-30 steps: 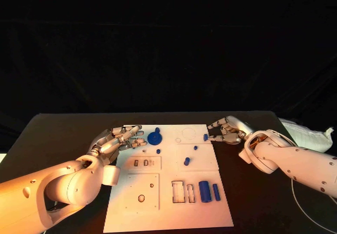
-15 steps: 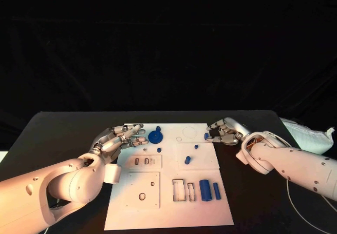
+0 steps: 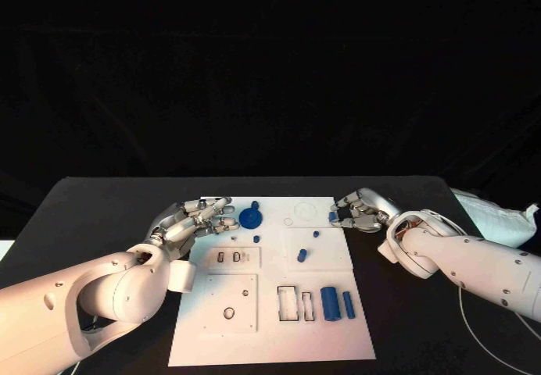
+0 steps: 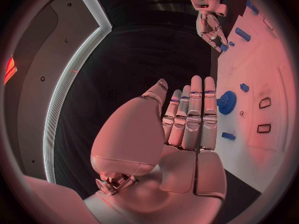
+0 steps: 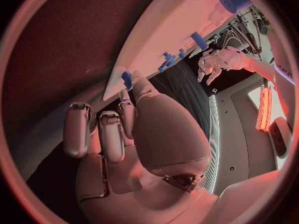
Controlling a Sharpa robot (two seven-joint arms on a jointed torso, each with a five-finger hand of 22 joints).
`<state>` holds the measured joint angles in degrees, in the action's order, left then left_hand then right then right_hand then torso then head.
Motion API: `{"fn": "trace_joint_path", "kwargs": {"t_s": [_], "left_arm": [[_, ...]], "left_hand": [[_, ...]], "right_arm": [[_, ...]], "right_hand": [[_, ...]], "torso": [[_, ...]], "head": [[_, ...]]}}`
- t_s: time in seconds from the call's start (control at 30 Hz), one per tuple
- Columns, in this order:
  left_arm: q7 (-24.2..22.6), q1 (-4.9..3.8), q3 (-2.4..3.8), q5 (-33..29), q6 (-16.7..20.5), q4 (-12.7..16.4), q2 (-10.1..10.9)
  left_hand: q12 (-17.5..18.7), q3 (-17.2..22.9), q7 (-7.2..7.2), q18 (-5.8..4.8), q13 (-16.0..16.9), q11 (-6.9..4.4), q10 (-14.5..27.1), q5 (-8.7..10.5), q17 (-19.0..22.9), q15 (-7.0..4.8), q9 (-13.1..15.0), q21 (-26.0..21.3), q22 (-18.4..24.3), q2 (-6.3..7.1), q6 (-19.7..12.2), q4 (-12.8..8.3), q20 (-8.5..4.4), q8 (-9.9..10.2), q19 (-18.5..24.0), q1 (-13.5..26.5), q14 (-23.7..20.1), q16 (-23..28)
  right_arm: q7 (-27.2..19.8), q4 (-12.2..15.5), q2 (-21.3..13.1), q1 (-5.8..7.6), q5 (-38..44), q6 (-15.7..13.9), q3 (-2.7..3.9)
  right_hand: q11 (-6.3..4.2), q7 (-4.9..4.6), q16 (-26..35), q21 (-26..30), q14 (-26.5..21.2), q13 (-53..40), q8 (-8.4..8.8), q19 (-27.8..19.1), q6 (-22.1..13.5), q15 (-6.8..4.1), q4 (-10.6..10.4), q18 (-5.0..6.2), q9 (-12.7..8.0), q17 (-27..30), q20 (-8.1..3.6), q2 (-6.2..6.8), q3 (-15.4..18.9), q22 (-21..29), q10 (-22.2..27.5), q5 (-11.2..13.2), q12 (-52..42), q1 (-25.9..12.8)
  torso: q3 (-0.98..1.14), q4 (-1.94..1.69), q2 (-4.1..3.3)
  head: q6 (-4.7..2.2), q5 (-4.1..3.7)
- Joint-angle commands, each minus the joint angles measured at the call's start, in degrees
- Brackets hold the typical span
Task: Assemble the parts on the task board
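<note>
The left hand (image 3: 194, 223) hovers with fingers apart, holding nothing, the blue gear (image 3: 249, 218) just beside its fingertips. The right hand (image 3: 359, 211) has its fingers around a small blue part (image 3: 333, 217) at the task board (image 3: 270, 344) edge; gripping it seems next.

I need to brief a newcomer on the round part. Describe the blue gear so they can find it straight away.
Start at the white task board in the middle of the black table and go to its far end. The blue gear lies there on the left side, just off the fingertips of the left hand. It is the one round, toothed blue part; the other blue parts are small pegs or straight bars.
</note>
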<state>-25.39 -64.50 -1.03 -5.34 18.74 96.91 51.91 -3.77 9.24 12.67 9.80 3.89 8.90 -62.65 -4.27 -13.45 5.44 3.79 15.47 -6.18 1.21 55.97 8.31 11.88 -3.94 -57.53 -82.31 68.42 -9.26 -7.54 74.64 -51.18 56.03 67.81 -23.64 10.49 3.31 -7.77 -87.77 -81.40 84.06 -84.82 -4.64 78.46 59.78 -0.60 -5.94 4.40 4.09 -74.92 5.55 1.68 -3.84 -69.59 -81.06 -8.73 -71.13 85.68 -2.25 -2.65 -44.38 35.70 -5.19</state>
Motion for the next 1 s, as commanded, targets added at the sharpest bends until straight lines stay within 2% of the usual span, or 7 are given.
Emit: {"fn": "trace_joint_path", "kwargs": {"t_s": [0.03,0.7,0.87,1.0], "left_arm": [[-0.5,-0.01,0.04,-0.1,-1.2,0.1,-0.1],[-0.3,-0.01,0.04,-0.1,-1.1,0.1,-0.2],[-0.3,-0.01,0.04,-0.1,-1.1,0.0,-0.2],[-0.3,-0.01,0.04,-0.1,-1.1,0.0,-0.2]], "left_hand": [[0.1,0.4,-0.03,0.64,0.0,0.16,0.0,0.24,-0.1,0.23,0.0,-0.2,0.1,-0.03,0.1,0.0,0.00,0.1,-0.2,-0.3,-0.1,0.3],[0.1,0.4,0.02,0.64,0.0,0.18,0.0,0.25,-0.1,0.23,0.0,-0.2,0.1,-0.01,0.0,0.0,0.00,0.1,-0.2,-0.2,-0.1,0.3],[0.1,0.4,0.02,0.64,0.0,0.18,0.0,0.25,-0.1,0.23,0.0,-0.2,0.1,-0.01,0.0,0.0,0.00,0.1,-0.2,-0.2,-0.1,0.3],[0.1,0.4,0.02,0.64,0.0,0.18,0.0,0.25,-0.1,0.23,0.0,-0.2,0.1,-0.01,0.0,0.0,0.00,0.1,-0.2,-0.2,-0.1,0.3]], "right_arm": [[-0.6,-0.1,0.2,-0.05,0.4,1.3,0.02],[-0.3,-1.1,1.5,-0.05,1.2,2.5,0.02],[-0.3,-1.2,1.6,-0.05,1.4,2.5,0.01],[-0.3,-1.3,1.6,-0.05,1.5,2.0,0.01]], "right_hand": [[-0.52,-0.06,-0.2,-0.1,5.0,8.3,-0.21,0.1,0.6,-0.58,0.1,-0.16,0.1,-11.0,-0.41,-0.72,-0.5,-0.1,-0.2,0.5,-0.3,0.0],[-0.78,0.24,-0.3,-0.2,5.1,8.0,-0.18,0.3,1.5,-0.82,0.5,-0.23,0.0,-11.2,-0.66,-1.14,-1.3,-0.4,-0.4,1.3,-0.6,0.1],[-1.15,0.72,-0.3,-0.2,5.1,8.0,-0.66,0.4,3.1,-1.10,0.7,-0.23,0.1,-11.3,-0.87,-1.52,-1.9,-0.4,-0.5,1.4,-0.7,-0.1],[-1.78,1.53,-0.4,-0.2,5.1,8.0,-1.56,0.4,5.2,-1.58,0.8,-0.22,0.5,-11.3,-1.23,-2.15,-2.5,-0.4,-0.5,1.4,-0.7,-0.5]], "torso": [[0.00,0.00,-0.01],[0.07,0.03,-0.03],[0.06,0.04,0.03],[0.05,0.03,0.01]], "head": [[0.04,-0.05],[0.37,0.01],[0.45,0.05],[0.51,0.03]]}}
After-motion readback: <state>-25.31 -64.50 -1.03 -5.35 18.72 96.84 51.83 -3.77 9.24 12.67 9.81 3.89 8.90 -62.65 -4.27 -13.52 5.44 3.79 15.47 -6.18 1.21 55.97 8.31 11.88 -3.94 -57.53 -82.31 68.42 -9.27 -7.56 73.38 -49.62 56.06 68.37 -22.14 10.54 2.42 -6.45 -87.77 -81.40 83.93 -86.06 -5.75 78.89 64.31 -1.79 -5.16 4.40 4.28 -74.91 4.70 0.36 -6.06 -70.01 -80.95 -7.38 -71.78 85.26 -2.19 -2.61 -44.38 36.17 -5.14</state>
